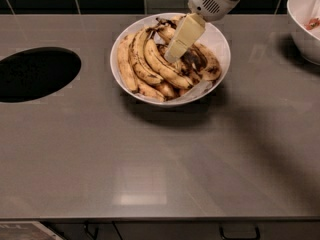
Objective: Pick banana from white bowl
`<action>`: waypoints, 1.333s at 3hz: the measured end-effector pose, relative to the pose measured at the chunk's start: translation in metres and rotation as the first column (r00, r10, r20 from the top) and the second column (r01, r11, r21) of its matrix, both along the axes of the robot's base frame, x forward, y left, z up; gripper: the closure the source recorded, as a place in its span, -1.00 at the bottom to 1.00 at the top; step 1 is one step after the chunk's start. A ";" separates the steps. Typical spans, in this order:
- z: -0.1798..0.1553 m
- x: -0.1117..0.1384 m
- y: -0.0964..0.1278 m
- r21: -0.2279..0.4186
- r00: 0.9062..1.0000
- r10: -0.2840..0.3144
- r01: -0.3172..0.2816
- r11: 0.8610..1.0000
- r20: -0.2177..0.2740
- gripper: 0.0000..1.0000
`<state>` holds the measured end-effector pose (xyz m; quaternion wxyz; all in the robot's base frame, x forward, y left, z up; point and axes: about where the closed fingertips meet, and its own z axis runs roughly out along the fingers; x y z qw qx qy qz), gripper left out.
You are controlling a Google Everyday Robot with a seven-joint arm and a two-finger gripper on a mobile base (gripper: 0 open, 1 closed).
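The white bowl (220, 39) stands at the back middle of the grey counter and holds several bananas over a crumpled paper liner. The banana (200, 61) with the largest black-brown patch lies at the right of the pile. My gripper (172, 54) comes down from the upper right over the middle of the bowl. Its cream-coloured finger (184, 36) points down-left, with the tip among the bananas just left of the dark banana.
A round dark hole (37, 73) opens in the counter at the left. A second white bowl (300, 29) with reddish bits stands at the right edge. A dark tiled wall runs along the back. Drawer handles show below the counter's front edge.
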<state>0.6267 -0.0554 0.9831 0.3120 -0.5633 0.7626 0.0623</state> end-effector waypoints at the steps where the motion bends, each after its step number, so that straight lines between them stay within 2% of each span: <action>1: 0.000 0.000 0.000 0.000 1.000 0.000 0.000 1.000 0.000 -1.00; 2: -0.003 0.001 0.003 0.031 1.000 -0.003 0.003 1.000 0.016 -1.00; 4: -0.007 0.006 0.009 0.097 0.999 -0.011 0.006 0.995 0.048 -0.64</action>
